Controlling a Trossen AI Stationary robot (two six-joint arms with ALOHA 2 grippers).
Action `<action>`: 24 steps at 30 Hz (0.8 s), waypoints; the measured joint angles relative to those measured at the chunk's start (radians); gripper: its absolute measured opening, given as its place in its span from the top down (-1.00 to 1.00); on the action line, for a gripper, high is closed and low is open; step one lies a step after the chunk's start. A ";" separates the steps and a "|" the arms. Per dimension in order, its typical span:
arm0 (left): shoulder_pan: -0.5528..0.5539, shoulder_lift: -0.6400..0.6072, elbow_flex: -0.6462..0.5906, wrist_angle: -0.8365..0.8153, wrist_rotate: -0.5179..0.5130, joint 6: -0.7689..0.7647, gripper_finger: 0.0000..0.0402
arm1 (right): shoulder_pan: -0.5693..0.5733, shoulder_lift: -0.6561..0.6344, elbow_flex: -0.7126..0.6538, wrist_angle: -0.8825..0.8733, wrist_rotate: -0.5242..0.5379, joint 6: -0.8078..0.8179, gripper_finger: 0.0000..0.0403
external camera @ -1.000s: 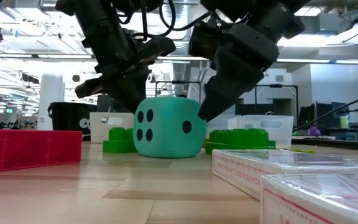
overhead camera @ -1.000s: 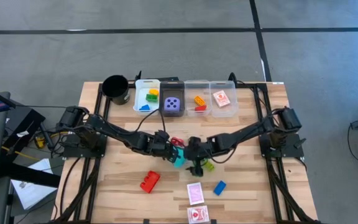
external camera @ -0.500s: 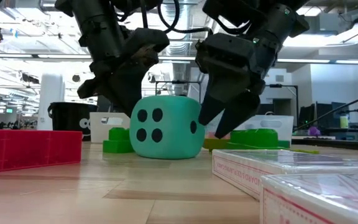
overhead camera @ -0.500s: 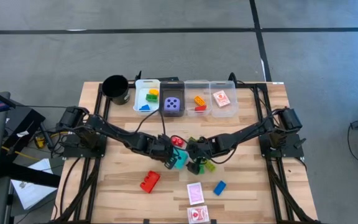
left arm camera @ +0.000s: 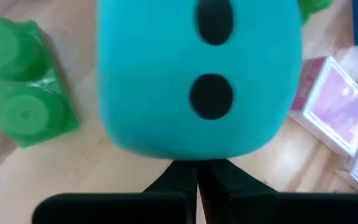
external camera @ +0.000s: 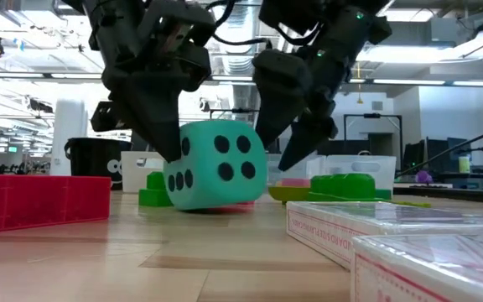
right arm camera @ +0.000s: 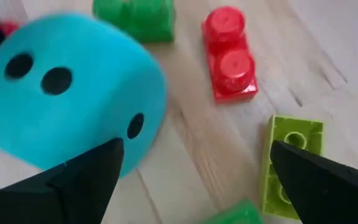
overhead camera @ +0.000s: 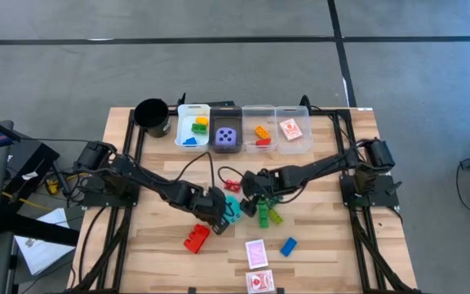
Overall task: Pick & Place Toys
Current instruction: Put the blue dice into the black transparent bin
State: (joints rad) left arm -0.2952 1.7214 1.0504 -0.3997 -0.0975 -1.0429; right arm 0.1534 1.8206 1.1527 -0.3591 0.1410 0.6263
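Observation:
The cyan die (overhead camera: 233, 207) sits mid-table, tilted in the low view (external camera: 216, 168). My left gripper (overhead camera: 219, 211) is shut at its left side, fingertips (left arm camera: 197, 177) against it. My right gripper (overhead camera: 255, 194) stands open on the die's far right side (right arm camera: 210, 174), above a small red brick (right arm camera: 232, 56) and a lime brick (right arm camera: 291, 162). Green bricks (overhead camera: 264, 215) lie right of the die. A purple die (overhead camera: 228, 136) rests in a bin. My left gripper pushes the cyan die's left-hand face (left arm camera: 197, 149) with the tips of its shut fingers, slanting down from the table's left. The die is tipped, one lower edge on the table (external camera: 199, 205). My right gripper: I cannot tell whether one finger (external camera: 267, 126) touches the die's upper corner.
A row of bins (overhead camera: 243, 129) and a black cup (overhead camera: 153, 117) stand at the far edge. A big red brick (overhead camera: 196, 238), a blue brick (overhead camera: 288, 246) and two red-white cards (overhead camera: 256, 253) lie toward the near edge.
My left gripper has gone toward the near edge, turning, and pressed into the die, which has tipped and turned to show other faces. My right gripper has rolled and drawn back toward the far edge, staying open.

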 joint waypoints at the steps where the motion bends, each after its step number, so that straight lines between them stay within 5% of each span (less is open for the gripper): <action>1: 0.000 0.000 0.000 -0.005 -0.008 0.000 1.00 | -0.002 0.000 0.005 -0.007 -0.020 -0.023 -0.99; 9: 0.008 0.000 0.000 -0.049 -0.053 -0.001 1.00 | 0.023 0.001 0.026 -0.003 -0.119 -0.196 -0.99; 19: 0.018 0.000 0.001 -0.022 -0.080 -0.012 1.00 | 0.063 0.000 0.028 -0.015 -0.123 -0.234 -0.99; 24: 0.022 0.000 0.001 -0.017 -0.079 -0.012 1.00 | 0.064 0.000 0.028 -0.030 -0.245 -0.234 -0.99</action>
State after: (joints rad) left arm -0.2733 1.7214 1.0512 -0.4167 -0.1769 -1.0546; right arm 0.2176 1.8210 1.1805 -0.3888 -0.1041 0.3927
